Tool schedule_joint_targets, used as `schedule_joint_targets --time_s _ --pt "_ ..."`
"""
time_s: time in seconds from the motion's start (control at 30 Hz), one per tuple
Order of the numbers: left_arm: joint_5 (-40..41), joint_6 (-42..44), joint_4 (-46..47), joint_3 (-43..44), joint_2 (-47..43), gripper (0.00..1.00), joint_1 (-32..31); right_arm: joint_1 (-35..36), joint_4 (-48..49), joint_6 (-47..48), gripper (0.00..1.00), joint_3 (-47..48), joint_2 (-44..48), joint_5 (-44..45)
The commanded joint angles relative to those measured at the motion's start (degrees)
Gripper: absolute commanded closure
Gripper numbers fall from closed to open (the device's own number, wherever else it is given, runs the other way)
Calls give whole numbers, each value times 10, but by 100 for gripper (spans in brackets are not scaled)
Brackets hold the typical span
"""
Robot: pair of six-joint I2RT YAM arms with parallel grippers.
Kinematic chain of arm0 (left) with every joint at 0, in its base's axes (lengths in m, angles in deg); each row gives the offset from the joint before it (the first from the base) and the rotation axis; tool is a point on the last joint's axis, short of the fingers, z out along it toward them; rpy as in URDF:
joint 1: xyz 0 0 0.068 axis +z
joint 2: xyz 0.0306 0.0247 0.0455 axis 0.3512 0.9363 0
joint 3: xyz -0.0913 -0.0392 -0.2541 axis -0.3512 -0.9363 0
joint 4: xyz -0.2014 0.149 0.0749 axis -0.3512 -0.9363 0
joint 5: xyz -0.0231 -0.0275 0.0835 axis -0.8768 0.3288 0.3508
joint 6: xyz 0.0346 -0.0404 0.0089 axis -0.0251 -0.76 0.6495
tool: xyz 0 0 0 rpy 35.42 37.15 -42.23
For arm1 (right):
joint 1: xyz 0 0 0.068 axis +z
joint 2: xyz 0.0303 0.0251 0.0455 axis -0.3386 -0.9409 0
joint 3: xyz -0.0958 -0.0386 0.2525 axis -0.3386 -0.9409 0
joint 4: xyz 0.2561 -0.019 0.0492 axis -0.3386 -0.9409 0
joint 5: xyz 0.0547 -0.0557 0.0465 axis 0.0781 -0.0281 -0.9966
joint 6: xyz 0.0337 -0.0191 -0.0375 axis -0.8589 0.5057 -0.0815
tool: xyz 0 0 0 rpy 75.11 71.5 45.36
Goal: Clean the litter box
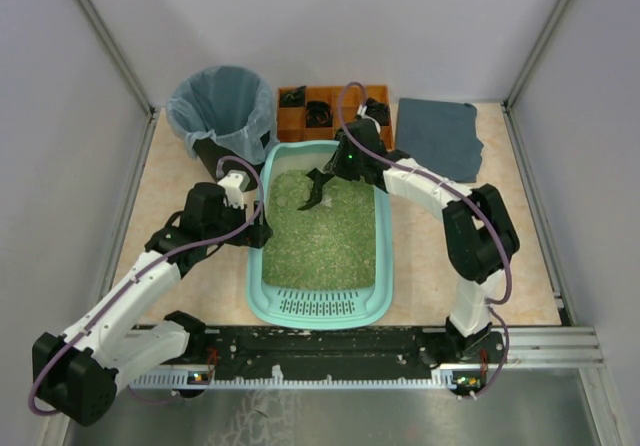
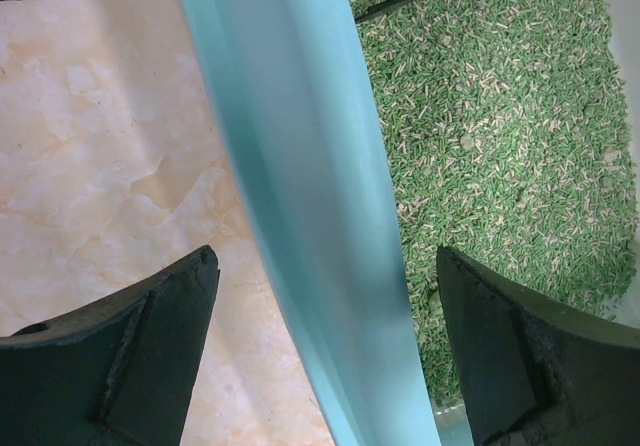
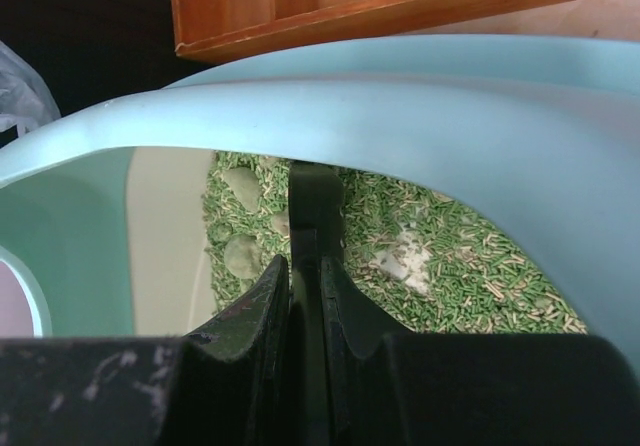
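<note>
On the left, the left gripper [image 2: 327, 258] straddles the long left rim of the litter box [image 1: 318, 307], jaws wide open, one finger outside above the table [image 1: 200, 286] and one over the litter [image 1: 320, 236], neither touching the plastic. The box sits mid-table, slotted lip toward the arms. It looks like stiff, smooth plastic, likely slippery, and probably heavy with its load of granules. That rolled rim seems the best place to pinch and steady it, since tipping would send the litter sliding. At the far end, the right gripper [image 3: 305, 266] is clamped on the handle of a black scoop [image 1: 313, 191], whose head reaches down toward pale clumps [image 3: 240, 188].
</note>
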Motion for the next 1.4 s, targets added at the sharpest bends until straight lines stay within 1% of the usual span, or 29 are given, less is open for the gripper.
schedule_joint_targets --time_s 0.0,0.13,0.27,0.47,0.6,0.83,1.03,1.2,1.37 --pt "-9 4 0 3 4 6 -3 16 -3 -12 100 -12 -20 -74" --pt "-10 5 0 4 2 7 -3 17 -4 -19 100 -23 -8 -71" --pt "-9 4 0 3 3 7 -3 16 11 -30 100 -53 27 -68" --pt "-9 4 0 3 2 6 -2 16 35 -52 100 -90 87 -66" --pt "-9 4 0 3 1 5 -3 12 70 -79 100 -126 138 -65" --pt "-10 4 1 2 0 5 -3 -12 118 -131 100 -189 197 -78" --pt "-6 3 0 5 -16 4 -3 -27 138 -142 100 -229 245 -96" --pt "-3 3 11 -2 -42 4 -3 -33 141 -147 100 -260 301 -98" --pt "-3 2 15 -5 -43 4 -2 -56 146 -166 100 -306 367 -100"
